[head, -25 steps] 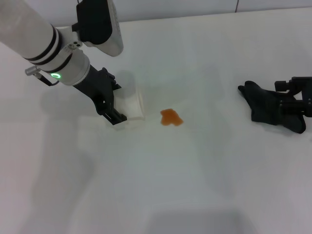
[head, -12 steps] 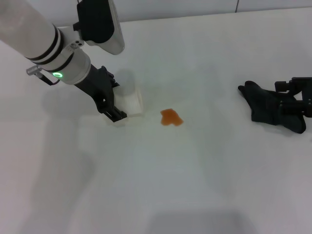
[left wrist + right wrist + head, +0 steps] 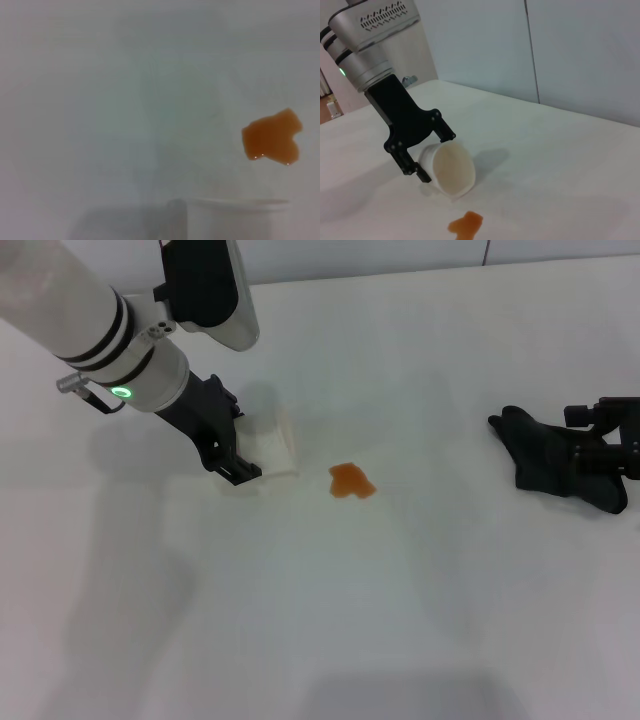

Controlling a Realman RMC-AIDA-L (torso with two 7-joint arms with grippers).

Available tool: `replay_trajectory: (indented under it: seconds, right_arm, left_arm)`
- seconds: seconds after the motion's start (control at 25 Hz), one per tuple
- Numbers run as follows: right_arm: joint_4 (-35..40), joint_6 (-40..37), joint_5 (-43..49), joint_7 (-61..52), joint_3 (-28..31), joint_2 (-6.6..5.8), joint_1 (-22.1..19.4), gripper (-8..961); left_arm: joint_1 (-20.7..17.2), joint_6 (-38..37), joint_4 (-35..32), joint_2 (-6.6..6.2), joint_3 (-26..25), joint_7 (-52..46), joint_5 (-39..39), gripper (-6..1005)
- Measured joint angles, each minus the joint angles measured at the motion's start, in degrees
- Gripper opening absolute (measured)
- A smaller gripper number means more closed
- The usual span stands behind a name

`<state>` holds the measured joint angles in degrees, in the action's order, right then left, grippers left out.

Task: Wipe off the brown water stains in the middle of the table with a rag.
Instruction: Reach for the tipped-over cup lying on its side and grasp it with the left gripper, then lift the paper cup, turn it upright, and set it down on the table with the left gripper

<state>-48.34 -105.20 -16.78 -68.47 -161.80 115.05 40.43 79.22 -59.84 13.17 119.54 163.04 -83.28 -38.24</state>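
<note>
1. The brown water stains [image 3: 351,481] are one small orange-brown blotch, flat on the table [image 3: 400,620] near its middle; nothing covers it.
2. Just beside the blotch, toward the robot's left, a pale cup [image 3: 272,447] lies tipped, its open mouth turned toward the stain. In the right wrist view the cup [image 3: 449,170] shows a tan inside and sits apart from the blotch [image 3: 465,223].
3. The left gripper [image 3: 232,445] has its black fingers closing around the cup's body, not yet holding it.
4. The rag [image 3: 545,453] lies bunched and dark, well apart from the stain on the robot's right.
5. The right gripper [image 3: 612,445] sits at the rag's far edge, touching it; its fingers are partly open.
</note>
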Motion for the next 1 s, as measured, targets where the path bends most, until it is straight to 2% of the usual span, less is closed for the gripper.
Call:
replay_trajectory:
  seconds: [0.52, 1.0]
  right_arm:
    - [0.0, 0.0, 0.0, 0.0, 0.0, -0.16, -0.1, 652]
    - [0.0, 0.1, 0.0, 0.0, 0.0, -0.27, -0.5, 652]
  left_arm:
    - [0.5, 1.3, 0.4, -0.07, 0.0, -0.3, 1.8, 645]
    - [0.7, 1.4, 2.2, -0.18, -0.1, 1.0, 10.2, 636]
